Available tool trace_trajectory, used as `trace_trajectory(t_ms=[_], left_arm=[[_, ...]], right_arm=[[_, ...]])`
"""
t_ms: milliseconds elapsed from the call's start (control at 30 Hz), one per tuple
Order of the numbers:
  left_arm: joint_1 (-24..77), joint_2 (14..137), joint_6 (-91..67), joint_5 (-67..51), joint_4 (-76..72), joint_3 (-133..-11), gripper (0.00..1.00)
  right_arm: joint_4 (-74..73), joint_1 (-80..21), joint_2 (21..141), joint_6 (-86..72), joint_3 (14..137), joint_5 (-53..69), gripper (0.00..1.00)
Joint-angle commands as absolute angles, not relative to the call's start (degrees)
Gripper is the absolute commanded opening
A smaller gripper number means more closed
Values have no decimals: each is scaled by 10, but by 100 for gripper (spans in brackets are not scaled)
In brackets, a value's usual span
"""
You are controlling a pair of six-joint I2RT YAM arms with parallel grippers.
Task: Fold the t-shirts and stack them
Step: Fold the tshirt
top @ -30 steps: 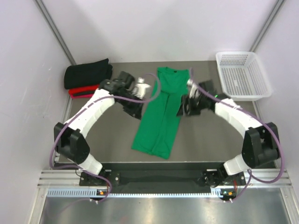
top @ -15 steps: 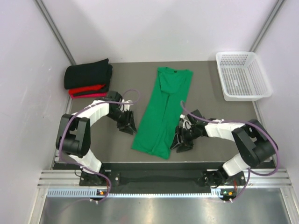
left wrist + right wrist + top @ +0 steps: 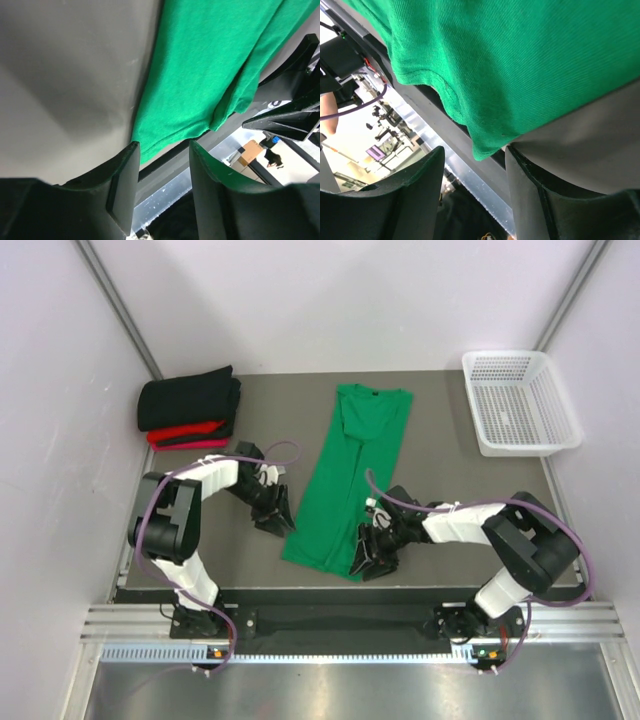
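The bright green t-shirt (image 3: 350, 475) lies folded into a long strip down the middle of the table, collar at the far end. My left gripper (image 3: 280, 520) is open, low at the left side of its near hem; in the left wrist view (image 3: 161, 167) the hem corner (image 3: 142, 145) sits just at the tip of one finger (image 3: 122, 185). My right gripper (image 3: 364, 562) is open at the near right hem corner; in the right wrist view (image 3: 472, 167) that corner (image 3: 485, 147) hangs between the jaws. A folded black t-shirt (image 3: 188, 398) rests on a folded red t-shirt (image 3: 185, 434) at the far left.
A white mesh basket (image 3: 520, 400) stands at the far right corner. The table's near edge with its black rail (image 3: 340, 595) runs just beyond the green hem. Pale walls close in on both sides.
Both arms have swung from the shirt's middle back toward its near hem. In the last half second the right gripper slid left onto the hem corner; the left barely moved.
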State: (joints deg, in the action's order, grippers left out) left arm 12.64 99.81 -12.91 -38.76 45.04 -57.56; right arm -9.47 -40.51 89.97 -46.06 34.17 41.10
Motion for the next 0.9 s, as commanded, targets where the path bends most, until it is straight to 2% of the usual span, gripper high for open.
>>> trace_trajectory(t_ms=[0, 167, 500, 700, 867], left_arm=[[120, 1005, -116, -396, 482, -569, 50], [120, 1007, -115, -393, 486, -552, 51], [120, 1005, -124, -402, 480, -521, 44], [120, 1012, -124, -404, 480, -517, 41], [121, 1015, -123, -403, 481, -507, 41]], right_arm=[[-115, -420, 904, -462, 353, 377, 52], [-129, -420, 911, -454, 365, 366, 51], [-143, -410, 901, -443, 356, 358, 44], [-114, -408, 903, -445, 358, 366, 31], [-88, -406, 915, -454, 366, 381, 31]])
